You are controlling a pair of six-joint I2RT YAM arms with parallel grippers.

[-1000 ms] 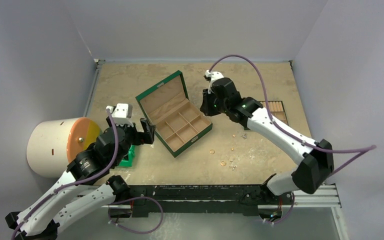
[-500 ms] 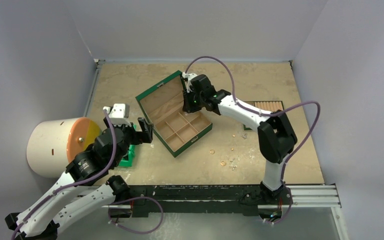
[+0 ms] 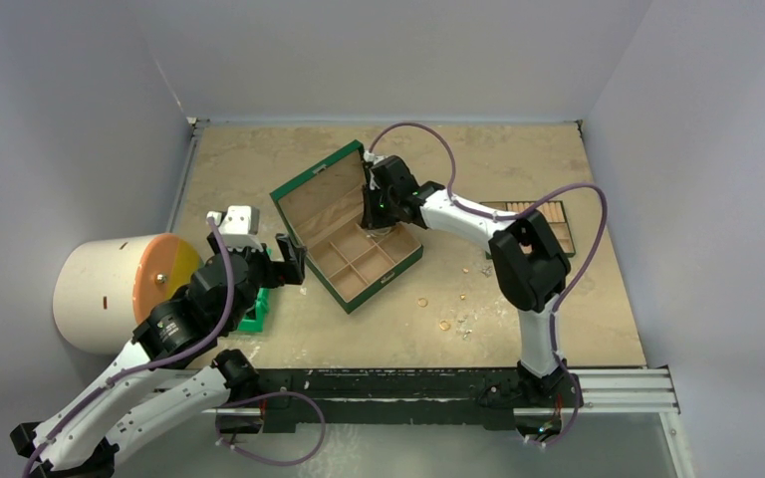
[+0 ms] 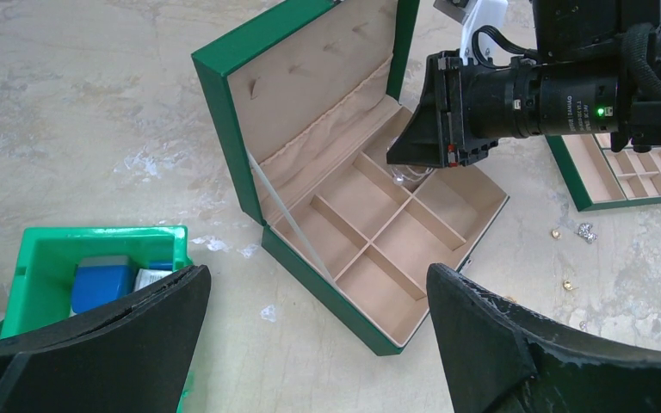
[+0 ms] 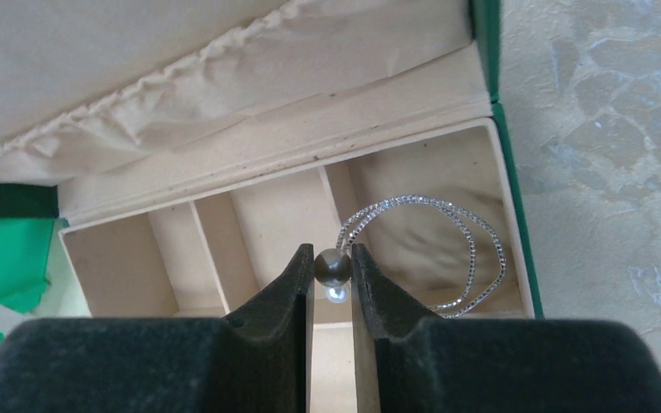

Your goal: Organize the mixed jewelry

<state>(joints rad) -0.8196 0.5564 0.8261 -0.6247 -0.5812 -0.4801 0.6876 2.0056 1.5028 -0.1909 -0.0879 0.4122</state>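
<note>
Right gripper (image 5: 331, 258) is clamped on the dark bead (image 5: 331, 266) of a silver chain (image 5: 469, 249), whose loops hang into the green box's (image 3: 386, 274) far corner compartment beside the lid. Loose gold pieces (image 3: 445, 325) lie toward the table's (image 3: 259, 159) near edge. The left gripper (image 4: 316, 280) is spread wide by the box's left side.

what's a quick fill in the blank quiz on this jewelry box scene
The right gripper is shut on a dark bead attached to a ____ chain. The bead is held over the green box, whose lid stands ____. The left gripper is open and holds ____.
Missing words: silver; open; nothing.
</note>
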